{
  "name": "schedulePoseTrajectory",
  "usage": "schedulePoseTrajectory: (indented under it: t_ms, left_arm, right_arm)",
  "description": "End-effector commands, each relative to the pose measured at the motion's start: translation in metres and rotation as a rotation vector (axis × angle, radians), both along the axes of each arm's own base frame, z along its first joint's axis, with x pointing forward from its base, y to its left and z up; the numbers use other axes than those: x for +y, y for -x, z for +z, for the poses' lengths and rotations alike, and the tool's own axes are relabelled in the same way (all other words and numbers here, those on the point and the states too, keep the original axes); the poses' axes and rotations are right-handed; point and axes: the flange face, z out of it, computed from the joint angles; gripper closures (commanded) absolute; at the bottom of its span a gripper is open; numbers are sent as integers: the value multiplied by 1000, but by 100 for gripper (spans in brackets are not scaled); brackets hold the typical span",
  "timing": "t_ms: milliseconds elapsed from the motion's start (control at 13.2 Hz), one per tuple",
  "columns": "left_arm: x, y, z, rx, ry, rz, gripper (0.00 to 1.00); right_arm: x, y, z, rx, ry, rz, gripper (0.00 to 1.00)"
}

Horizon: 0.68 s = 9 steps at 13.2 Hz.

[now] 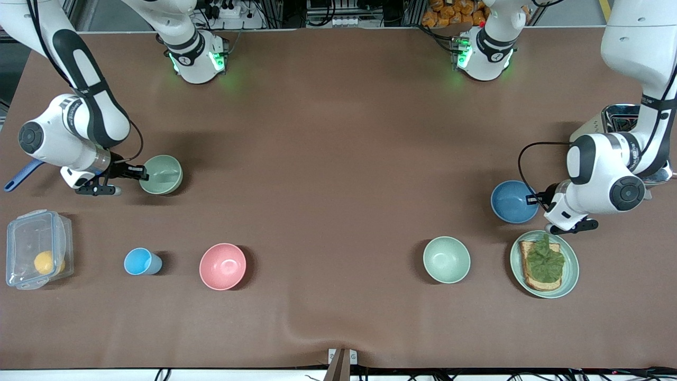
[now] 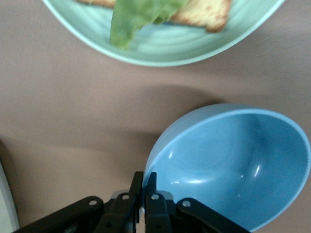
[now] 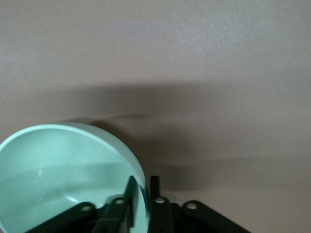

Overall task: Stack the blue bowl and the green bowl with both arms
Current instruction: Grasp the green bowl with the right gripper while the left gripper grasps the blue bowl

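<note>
we see a brown matte surface (image 1: 338,132) filling nearly everything, softly creased near its front edge. above its top edge run metal frame rails (image 1: 285,10), tangled cables and a power strip (image 1: 227,9); green glow tints the surface there.

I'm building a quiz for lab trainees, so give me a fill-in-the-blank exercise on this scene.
1. The left gripper is shut on the rim of the ___ bowl.
2. The right gripper is closing on the rim of a ___ bowl.
3. The toast lies on a green ___.
4. The yellow fruit sits in a clear ___.

Missing words: blue; green; plate; container
</note>
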Motion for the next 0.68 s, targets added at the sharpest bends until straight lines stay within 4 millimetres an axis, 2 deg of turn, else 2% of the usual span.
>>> schedulePoseTrajectory:
  t_ms: [0,76,228,380,608]
  left_arm:
    - [-5,-4,41,9,48,-2,100]
    - [-3,-5,52,7,49,-4,100]
    - [-16,-18,79,3,46,-4,100]
    - [-33,-26,95,2,47,0,100]
    - [-77,-30,106,8,50,11,100]
  right_arm:
    - [4,-4,10,-3,-22,-2,100]
    - [2,-12,19,26,-44,-9,100]
    - [10,-22,36,80,-130,-66,100]
    - [35,-33,57,159,-138,-145,100]
    - [78,-50,98,240,-112,-238,100]
